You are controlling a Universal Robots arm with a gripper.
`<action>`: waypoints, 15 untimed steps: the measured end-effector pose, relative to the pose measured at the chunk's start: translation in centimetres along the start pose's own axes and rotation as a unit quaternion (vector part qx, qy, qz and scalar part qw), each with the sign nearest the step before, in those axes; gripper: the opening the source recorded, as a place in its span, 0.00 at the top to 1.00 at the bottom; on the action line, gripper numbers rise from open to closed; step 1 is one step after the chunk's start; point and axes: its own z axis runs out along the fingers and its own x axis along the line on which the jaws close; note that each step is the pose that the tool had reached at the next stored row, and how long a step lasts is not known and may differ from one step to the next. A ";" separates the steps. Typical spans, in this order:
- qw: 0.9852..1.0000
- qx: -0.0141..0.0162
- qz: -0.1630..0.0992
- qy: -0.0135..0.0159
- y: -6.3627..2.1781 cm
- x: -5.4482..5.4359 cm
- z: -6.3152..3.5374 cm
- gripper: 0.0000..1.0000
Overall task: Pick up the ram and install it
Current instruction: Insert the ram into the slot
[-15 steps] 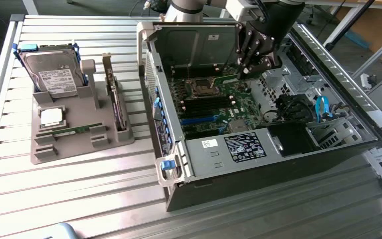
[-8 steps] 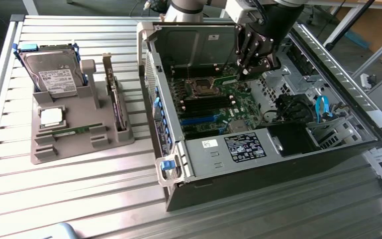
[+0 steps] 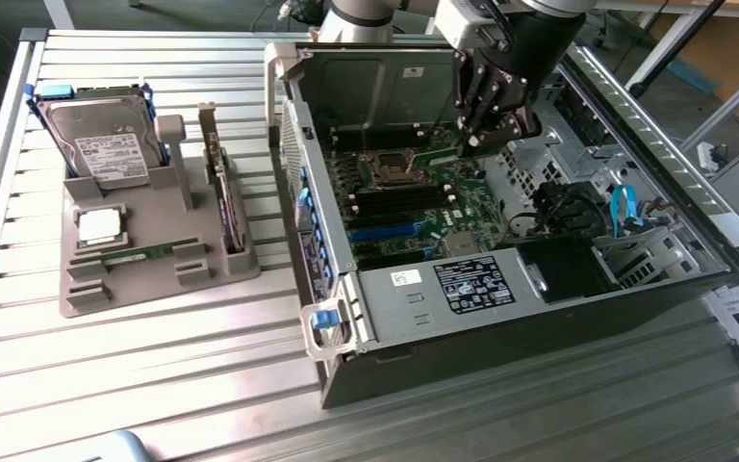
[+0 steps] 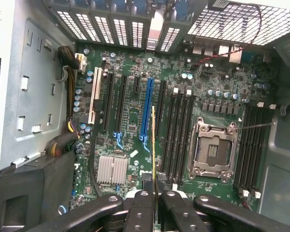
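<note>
My gripper [image 3: 489, 135] hangs inside the open computer case [image 3: 402, 289], above the motherboard [image 3: 415, 207]. It is shut on the ram [image 4: 153, 145], a thin green stick seen edge-on between the black fingers [image 4: 142, 203] in the wrist view. In the exterior view the ram [image 3: 427, 151] shows as a green strip sticking out from the fingers towards that view's left. It is held clear above the board, over the gap between the blue slot [image 4: 146, 111] and the black memory slots [image 4: 179, 130] beside the processor socket [image 4: 212, 150].
On the slatted table at the exterior view's left, a grey holder [image 3: 151, 279] carries a hard drive [image 3: 107, 135], an upright expansion card [image 3: 224, 192], a silver processor [image 3: 100, 226] and another green stick [image 3: 145, 252]. Cables [image 3: 620, 212] and a drive cage line the case's right side in that view.
</note>
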 end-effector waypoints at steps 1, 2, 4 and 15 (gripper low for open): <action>1.000 0.000 0.000 0.000 0.00 0.0 0.04 0.87; 1.000 0.000 0.000 0.000 0.00 0.0 0.08 0.87; 1.000 0.000 0.000 0.000 0.00 0.0 0.15 0.87; 1.000 0.000 0.000 0.000 -0.01 0.0 0.60 0.87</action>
